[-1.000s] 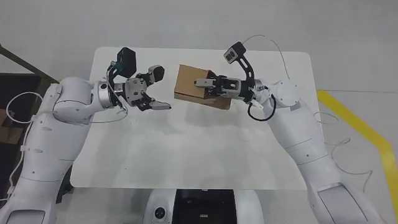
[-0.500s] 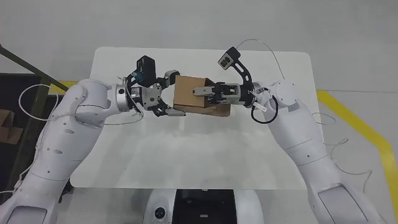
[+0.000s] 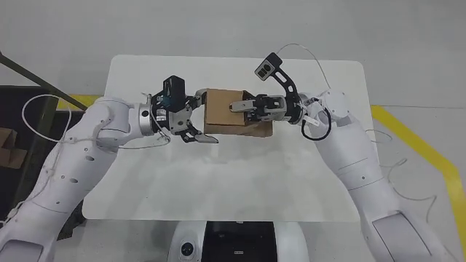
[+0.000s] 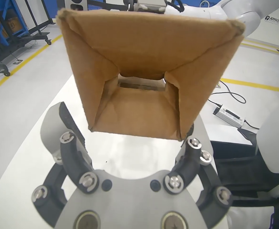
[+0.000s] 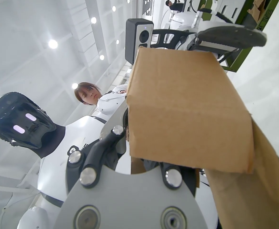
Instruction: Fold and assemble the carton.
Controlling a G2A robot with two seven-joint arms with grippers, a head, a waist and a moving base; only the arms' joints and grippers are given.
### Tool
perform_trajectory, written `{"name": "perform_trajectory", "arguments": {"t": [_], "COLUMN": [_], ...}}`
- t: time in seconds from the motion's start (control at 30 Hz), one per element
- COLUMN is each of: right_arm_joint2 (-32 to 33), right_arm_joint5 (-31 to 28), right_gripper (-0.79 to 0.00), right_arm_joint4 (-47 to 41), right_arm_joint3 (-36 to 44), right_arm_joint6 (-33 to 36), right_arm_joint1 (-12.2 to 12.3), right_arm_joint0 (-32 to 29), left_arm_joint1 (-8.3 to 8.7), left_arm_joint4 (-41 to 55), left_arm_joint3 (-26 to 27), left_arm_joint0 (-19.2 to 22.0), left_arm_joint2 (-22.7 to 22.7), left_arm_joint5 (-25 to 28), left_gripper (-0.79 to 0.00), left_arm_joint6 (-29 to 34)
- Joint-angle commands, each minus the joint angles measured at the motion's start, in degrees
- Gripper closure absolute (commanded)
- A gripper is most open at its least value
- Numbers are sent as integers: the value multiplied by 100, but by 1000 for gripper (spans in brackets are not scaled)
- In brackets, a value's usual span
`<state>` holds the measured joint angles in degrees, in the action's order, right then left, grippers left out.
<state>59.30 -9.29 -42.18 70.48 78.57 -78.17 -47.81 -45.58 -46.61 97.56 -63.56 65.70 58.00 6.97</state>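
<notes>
The brown cardboard carton point(image 3: 222, 120) is gripped tight by the right gripper point(image 3: 244, 109). One end is open and hollow. The left gripper point(image 3: 204, 116) is spread wide open at that end.

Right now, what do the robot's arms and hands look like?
The left arm and right arm are smooth, rounded white shells. The left hand and right hand have silver screwed base plates, black links and grey fingers with dark pads. A black camera rides each wrist; a thin white cable arcs off the right one.
</notes>
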Motion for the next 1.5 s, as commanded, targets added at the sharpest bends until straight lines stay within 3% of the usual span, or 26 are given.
{"name": "perform_trajectory", "arguments": {"t": [0.0,0.53,0.6,0.67,0.7,1.07,1.17,1.23,1.47], "right_arm_joint2": [-13,-131,-141,-149,-153,-242,-268,-277,-300], "right_arm_joint5": [7,0,5,3,2,-33,-41,-53,-64], "right_gripper": [0,0,0,0,0,0,0,0,0], "right_arm_joint4": [-15,-90,-100,-136,-155,-212,-232,-234,-262], "right_arm_joint3": [-20,-121,-136,-143,-148,-196,-223,-240,-273], "right_arm_joint6": [24,56,56,62,71,32,18,7,-31], "right_arm_joint1": [-2,-26,-28,-33,-35,-70,-81,-87,-102], "right_arm_joint0": [15,61,69,70,71,138,148,155,168], "left_arm_joint1": [70,495,537,575,593,693,704,712,746], "left_arm_joint4": [-120,-483,-499,-513,-513,-455,-420,-399,-350], "left_arm_joint3": [-29,-111,-143,-180,-197,-400,-418,-428,-467], "left_arm_joint0": [29,258,287,314,327,511,552,578,660], "left_arm_joint2": [-76,-666,-706,-742,-764,-955,-1012,-1046,-1152], "left_arm_joint5": [0,0,0,0,0,0,0,0,0], "left_gripper": [-785,-785,-757,-659,-646,-646,-523,-391,-419], "left_arm_joint6": [-238,-1509,-1610,-1694,-1728,-1875,-1918,-1940,-1984]}}
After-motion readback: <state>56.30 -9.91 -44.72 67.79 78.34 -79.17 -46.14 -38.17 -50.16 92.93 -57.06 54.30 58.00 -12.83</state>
